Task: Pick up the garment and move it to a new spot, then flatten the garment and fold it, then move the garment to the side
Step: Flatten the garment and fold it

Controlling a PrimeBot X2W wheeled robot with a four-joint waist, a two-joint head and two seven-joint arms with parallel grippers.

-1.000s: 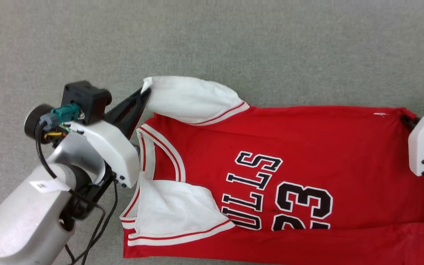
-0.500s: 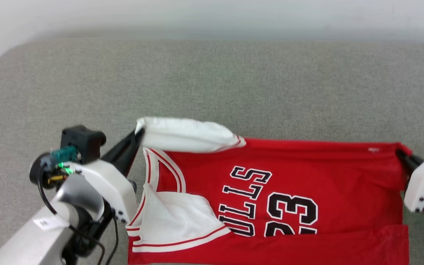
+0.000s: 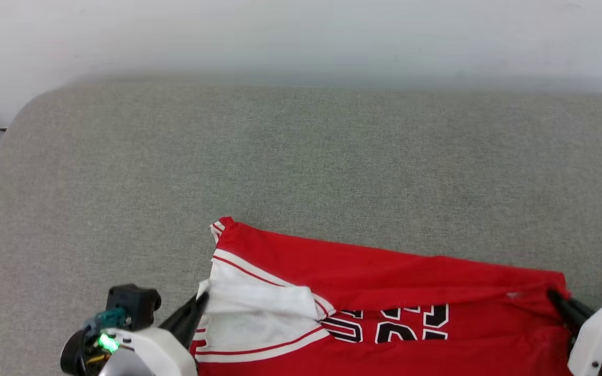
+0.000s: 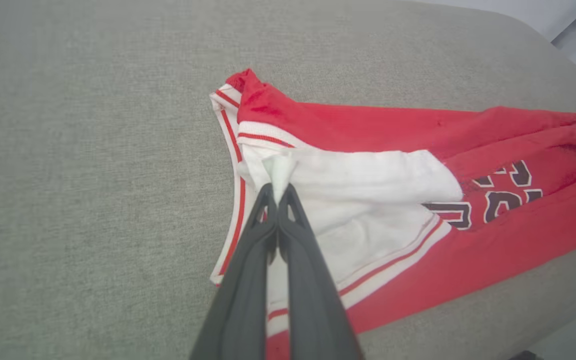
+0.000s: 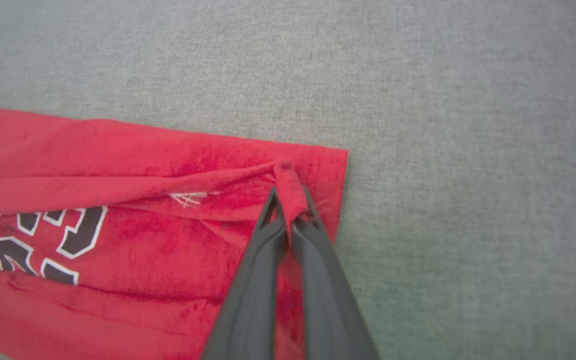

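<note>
Your left end effector (image 3: 204, 298) is clamped on the white sleeve (image 4: 358, 175) left of the black lettering (image 3: 384, 329). Your right end effector (image 3: 556, 295) is pinched shut on the red hem corner to the lettering's right. The shirt (image 3: 384, 266) lies on the grey desk (image 3: 301, 156), and the edge you hold is doubled over the upper part of the lettering.

This looks like the lengthwise fold. Bring both ends toward you at the same height and pace, so the crease beyond the lettering stays straight. Keep the cloth lightly taut between the two grips. Let go only once the held edge rests flat on the layer below.

A second ago most of the lettering showed and the held edge lay beyond it, with the sleeve spread out. Now that edge covers half the lettering, and the held sleeve lies over the nearer one. The camera has also tipped up, bringing the pale wall (image 3: 301, 36) beyond the desk into view.
</note>
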